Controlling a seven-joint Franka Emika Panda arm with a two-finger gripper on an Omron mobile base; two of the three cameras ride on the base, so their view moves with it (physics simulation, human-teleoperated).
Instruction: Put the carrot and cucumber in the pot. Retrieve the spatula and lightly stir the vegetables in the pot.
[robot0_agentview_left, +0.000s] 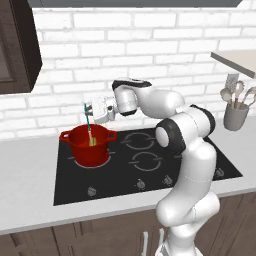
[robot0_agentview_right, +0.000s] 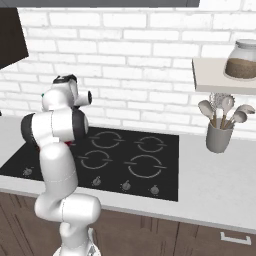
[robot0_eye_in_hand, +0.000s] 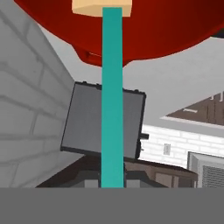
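Stage: stirring step, by my judgement; the loading of the vegetables looks done.
Pincer: pincer (robot0_agentview_left: 90, 111) clenched on the teal handle of the spatula (robot0_agentview_left: 89, 126), gripping near the handle's top.
Spatula: hangs steeply down from the pincer, its pale tan end inside the pot (robot0_agentview_left: 88, 146); in the hand view the handle (robot0_eye_in_hand: 112, 96) runs straight away from the pincer to the tan blade at the pot's red wall.
Pot: directly below the pincer, on the rear left burner of the black cooktop (robot0_agentview_left: 150, 165).
Cucumber: a yellow-green bit (robot0_agentview_left: 93, 142) inside the pot, beside the spatula's end, below the pincer.
Carrot: cannot be made out; presumably down in the pot, hidden by the rim.
Left to do: a light stir of the vegetables, as far as I can judge; whether any stirring has been done cannot be told.
Count: one pot, one spatula, one cucumber seen, no carrot seen, five burner rings.
Also: grey utensil holder (robot0_agentview_right: 219, 136) with spoons, well off on the counter (robot0_agentview_left: 30, 200) to the far side of the arm from the pincer.
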